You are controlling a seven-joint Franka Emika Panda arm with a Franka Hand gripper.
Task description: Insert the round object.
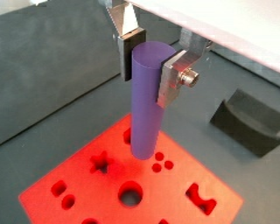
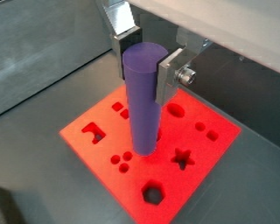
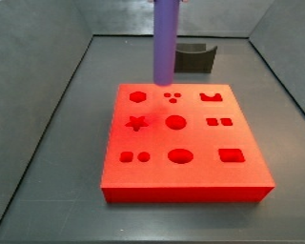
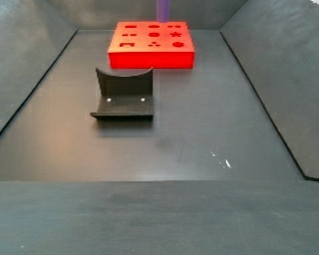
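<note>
The gripper is shut on the upper end of the round object, a long purple cylinder peg, and both wrist views show this. The peg hangs upright over the red board, its lower end apart from the surface near three small round holes. A larger round hole lies beside them. In a side view the peg stands above the back part of the board, and the gripper is above the frame. A side view shows peg and board far off.
A dark grey block with a curved notch stands on the floor behind the board; it also shows in a side view and a wrist view. Grey walls enclose the floor. The board has several other shaped holes, such as a star.
</note>
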